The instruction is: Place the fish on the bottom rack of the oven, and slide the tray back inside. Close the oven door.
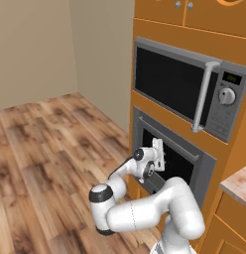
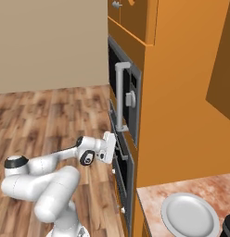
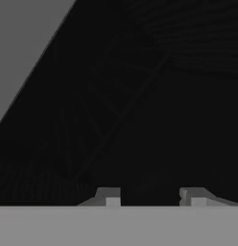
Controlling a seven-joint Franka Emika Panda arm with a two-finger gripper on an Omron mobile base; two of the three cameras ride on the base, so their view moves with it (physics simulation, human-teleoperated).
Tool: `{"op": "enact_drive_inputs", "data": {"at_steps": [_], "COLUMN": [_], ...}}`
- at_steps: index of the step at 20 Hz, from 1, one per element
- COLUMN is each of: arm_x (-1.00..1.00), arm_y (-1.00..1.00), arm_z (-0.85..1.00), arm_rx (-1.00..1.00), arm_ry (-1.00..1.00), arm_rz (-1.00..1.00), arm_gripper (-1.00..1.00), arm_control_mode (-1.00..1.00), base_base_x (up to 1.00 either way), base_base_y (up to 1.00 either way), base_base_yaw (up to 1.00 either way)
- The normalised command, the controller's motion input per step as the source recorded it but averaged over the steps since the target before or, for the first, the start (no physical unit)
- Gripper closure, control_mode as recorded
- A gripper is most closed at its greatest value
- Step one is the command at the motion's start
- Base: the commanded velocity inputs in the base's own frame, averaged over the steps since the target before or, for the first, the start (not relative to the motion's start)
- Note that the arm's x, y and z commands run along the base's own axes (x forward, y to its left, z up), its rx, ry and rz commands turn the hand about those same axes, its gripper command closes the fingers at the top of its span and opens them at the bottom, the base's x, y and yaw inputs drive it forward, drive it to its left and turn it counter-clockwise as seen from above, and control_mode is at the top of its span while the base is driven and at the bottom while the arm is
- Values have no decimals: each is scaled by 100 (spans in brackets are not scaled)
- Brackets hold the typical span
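Observation:
The oven (image 1: 207, 169) sits in the orange cabinetry under the microwave. Its door (image 1: 181, 166) stands upright against the frame, seen edge-on in the right base view (image 2: 123, 172). My gripper (image 1: 157, 150) (image 2: 111, 146) is at the door's upper left part, close to the handle bar. In the hand view the fingertips (image 3: 107, 196) stand apart with nothing between them, so the gripper (image 3: 150, 197) is open, facing the black pane (image 3: 154, 96) from very near. Faint thin lines show through the pane. The fish and the bottom rack are hidden.
The grey microwave (image 1: 179, 84) with its vertical handle (image 1: 203, 96) is above the oven. A round white plate (image 2: 190, 215) lies bare on the reddish countertop (image 2: 182, 192), beside a black box (image 2: 228, 226). Wooden floor (image 1: 45, 144) spreads left.

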Motion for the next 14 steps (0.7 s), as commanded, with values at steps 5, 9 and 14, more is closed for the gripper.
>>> {"op": "enact_drive_inputs", "data": {"at_steps": [5,9,14], "arm_x": [1,0,0], "arm_y": [-91,-31,-13], "arm_z": [-62,0,0], "arm_rx": [-8,0,1], "arm_ry": [-4,0,0], "arm_rz": [-3,-1,0], "arm_gripper": [-100,-100,-100], "arm_control_mode": [-100,-100,-100], "base_base_x": [0,0,0], "base_base_y": [0,0,0], "base_base_yaw": [0,0,0]}}
